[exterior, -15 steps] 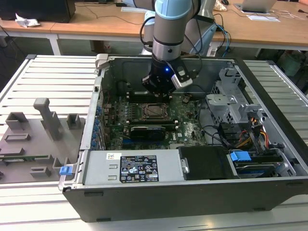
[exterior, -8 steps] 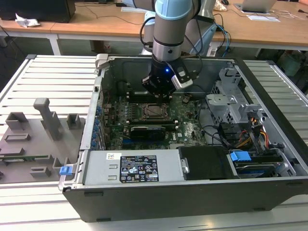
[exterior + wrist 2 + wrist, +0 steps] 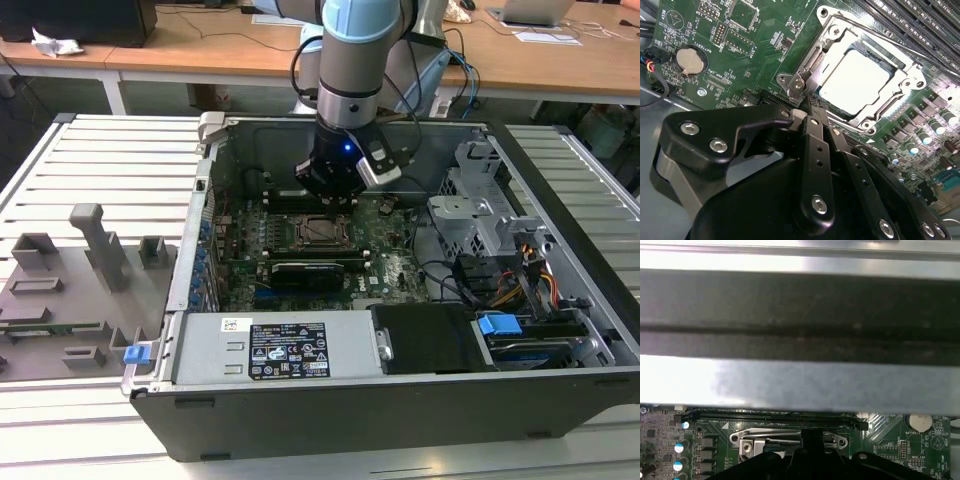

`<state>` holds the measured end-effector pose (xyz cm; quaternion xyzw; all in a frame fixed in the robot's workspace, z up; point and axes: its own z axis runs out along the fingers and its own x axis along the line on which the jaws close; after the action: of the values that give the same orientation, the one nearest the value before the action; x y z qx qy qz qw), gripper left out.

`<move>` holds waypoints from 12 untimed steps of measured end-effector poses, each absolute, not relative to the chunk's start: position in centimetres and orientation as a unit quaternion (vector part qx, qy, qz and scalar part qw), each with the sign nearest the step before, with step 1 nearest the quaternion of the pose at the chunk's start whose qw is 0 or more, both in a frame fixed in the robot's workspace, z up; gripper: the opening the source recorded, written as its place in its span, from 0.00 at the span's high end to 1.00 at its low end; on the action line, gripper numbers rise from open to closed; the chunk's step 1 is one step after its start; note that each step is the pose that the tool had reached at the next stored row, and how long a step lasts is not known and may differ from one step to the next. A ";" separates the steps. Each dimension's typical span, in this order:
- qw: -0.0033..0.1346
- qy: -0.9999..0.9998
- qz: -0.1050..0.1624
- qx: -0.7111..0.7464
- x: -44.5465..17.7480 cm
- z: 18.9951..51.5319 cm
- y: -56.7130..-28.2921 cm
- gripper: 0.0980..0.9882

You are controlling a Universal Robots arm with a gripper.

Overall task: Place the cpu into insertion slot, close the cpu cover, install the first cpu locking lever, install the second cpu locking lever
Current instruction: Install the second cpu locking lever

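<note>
The cpu (image 3: 855,82) lies flat in its socket on the green board (image 3: 740,45), its pale top bright. Down over it lies the cpu cover (image 3: 901,64), a silvery frame around the chip's edges. My gripper (image 3: 812,107) is shut, its black fingers (image 3: 815,150) meeting at a thin tip right at the socket's corner, beside a metal lever end (image 3: 798,84). I cannot tell whether the tip touches it. In the exterior view the gripper (image 3: 331,198) hangs just behind the socket (image 3: 322,232). The first wrist view has the cover's edge (image 3: 790,439) behind the gripper (image 3: 810,442).
The board sits deep in an open computer case (image 3: 350,410) with a drive cage (image 3: 480,210) and cables (image 3: 520,280) on the exterior view's right. Memory slots (image 3: 920,20) and a coin battery (image 3: 690,61) flank the socket. A grey fixture tray (image 3: 70,290) lies outside.
</note>
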<state>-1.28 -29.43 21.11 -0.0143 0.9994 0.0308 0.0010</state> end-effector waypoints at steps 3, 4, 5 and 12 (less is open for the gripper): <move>0.001 0.999 0.031 -0.014 -1.3 21.1 -29.6 0.99; 0.001 0.999 0.031 -0.014 -1.3 21.1 -29.7 0.99; 0.001 0.999 0.031 -0.014 -1.3 21.1 -29.7 0.99; 0.001 0.999 0.031 -0.014 -1.3 21.8 -30.0 0.99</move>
<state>-1.28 -29.98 21.78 -0.0143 0.9994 0.0308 0.0010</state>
